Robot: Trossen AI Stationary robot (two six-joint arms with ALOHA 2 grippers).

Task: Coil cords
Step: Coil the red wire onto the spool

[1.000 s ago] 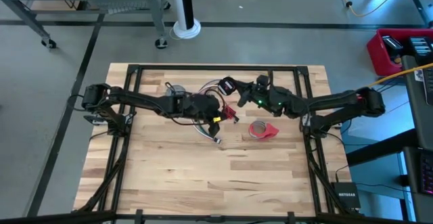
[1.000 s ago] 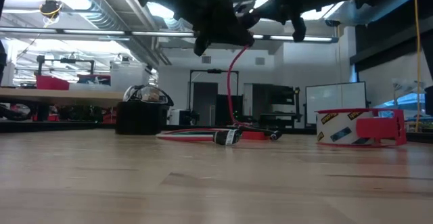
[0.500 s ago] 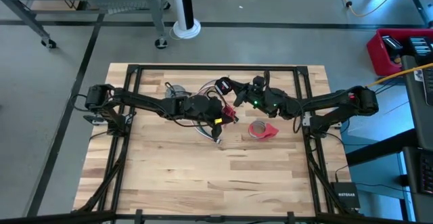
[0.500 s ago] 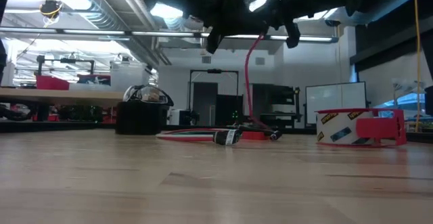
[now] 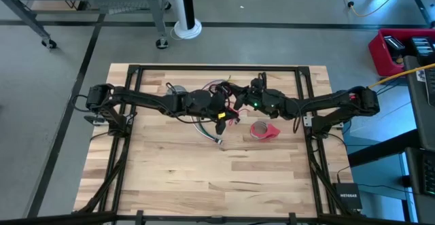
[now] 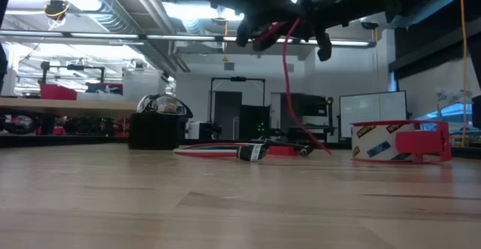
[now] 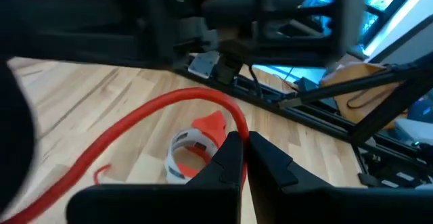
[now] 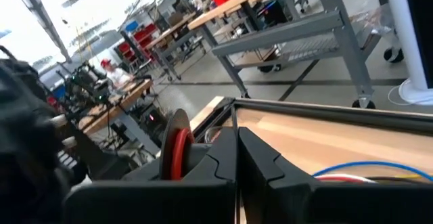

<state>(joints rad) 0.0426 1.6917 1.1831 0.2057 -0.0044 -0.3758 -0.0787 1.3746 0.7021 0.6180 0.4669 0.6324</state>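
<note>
Red cord hangs from the two grippers above mid-table, dropping near-vertical to the rest of the wire bundle, which lies flat on the wood; in the low view its long axis runs across the picture, plug end toward the near edge in the high view, loose loops trailing back under the arms; left gripper pinched shut on the red cord, which arcs away from its fingertips over the table; right gripper closed tight just beside it, a red-rimmed disc against its fingers, whether it actually holds cord I cannot tell; both meet over the back-centre of the table; judged progress: early to middle, one strand lifted, no tidy coil visible, most of the bundle still sprawled; winding and gathering left; red tape roll sits near the right arm, apart from the wires; dark dome-topped object stands farther back.
</note>
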